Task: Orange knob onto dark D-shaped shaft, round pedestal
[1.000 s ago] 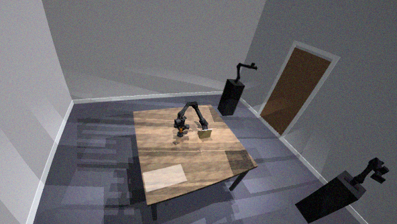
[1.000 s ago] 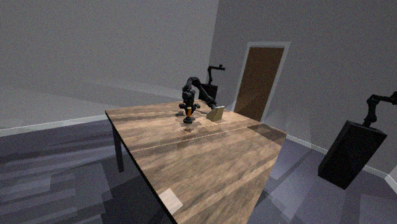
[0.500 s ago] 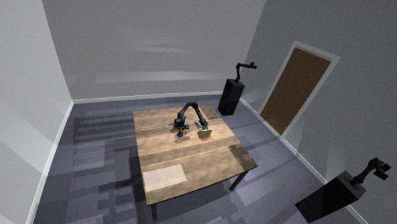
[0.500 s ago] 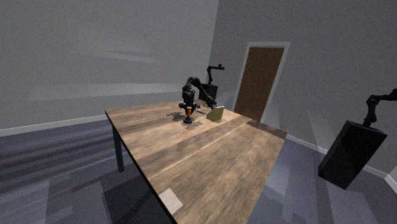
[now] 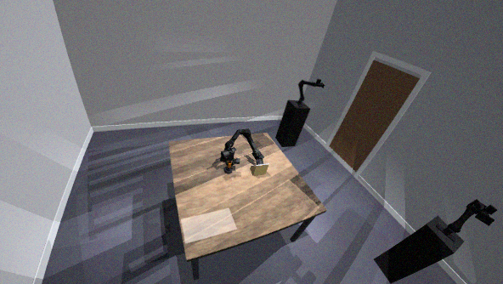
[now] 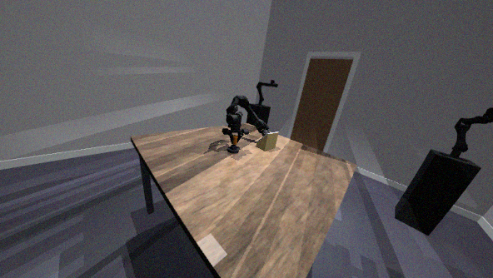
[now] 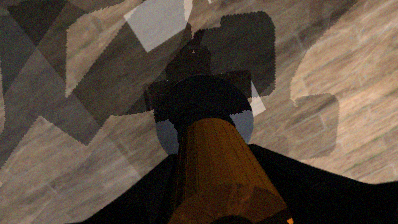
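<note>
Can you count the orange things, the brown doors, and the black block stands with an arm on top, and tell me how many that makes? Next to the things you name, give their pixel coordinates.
Orange knobs: 1 (image 5: 229,164) (image 6: 235,141) (image 7: 215,160)
Brown doors: 1 (image 5: 374,115) (image 6: 322,101)
Black block stands with an arm on top: 2, one nearer the camera (image 5: 418,251) (image 6: 435,191), one farther back (image 5: 293,123) (image 6: 262,113)
Total: 4
</note>
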{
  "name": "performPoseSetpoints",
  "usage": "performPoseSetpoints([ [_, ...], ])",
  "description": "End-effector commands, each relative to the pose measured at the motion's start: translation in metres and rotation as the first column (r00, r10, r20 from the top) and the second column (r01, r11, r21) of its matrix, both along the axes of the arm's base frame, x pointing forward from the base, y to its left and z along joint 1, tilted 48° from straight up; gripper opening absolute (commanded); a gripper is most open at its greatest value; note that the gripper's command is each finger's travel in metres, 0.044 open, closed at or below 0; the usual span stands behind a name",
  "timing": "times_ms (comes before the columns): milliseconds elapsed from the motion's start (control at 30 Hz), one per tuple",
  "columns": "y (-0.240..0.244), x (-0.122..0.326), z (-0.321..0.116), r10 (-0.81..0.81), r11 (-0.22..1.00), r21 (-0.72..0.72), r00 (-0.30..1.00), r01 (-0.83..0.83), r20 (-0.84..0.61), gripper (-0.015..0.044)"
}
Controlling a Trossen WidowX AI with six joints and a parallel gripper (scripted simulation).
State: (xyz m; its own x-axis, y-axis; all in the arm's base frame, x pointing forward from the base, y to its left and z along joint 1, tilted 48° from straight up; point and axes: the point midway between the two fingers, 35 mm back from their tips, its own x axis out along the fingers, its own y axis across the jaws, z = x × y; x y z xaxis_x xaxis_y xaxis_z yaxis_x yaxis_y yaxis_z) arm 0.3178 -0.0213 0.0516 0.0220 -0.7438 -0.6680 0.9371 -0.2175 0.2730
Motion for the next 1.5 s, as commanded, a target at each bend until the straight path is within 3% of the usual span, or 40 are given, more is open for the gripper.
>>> performPoseSetpoints([
  [0, -0.0011, 0.0004, -0.0006, 0.002, 1.000, 0.000, 1.000, -0.002, 0.003, 0.0000],
  [1467, -0.0006, 0.0003, -0.0002, 0.014, 1.000, -0.001, 1.000, -0.014, -0.010, 0.0000],
])
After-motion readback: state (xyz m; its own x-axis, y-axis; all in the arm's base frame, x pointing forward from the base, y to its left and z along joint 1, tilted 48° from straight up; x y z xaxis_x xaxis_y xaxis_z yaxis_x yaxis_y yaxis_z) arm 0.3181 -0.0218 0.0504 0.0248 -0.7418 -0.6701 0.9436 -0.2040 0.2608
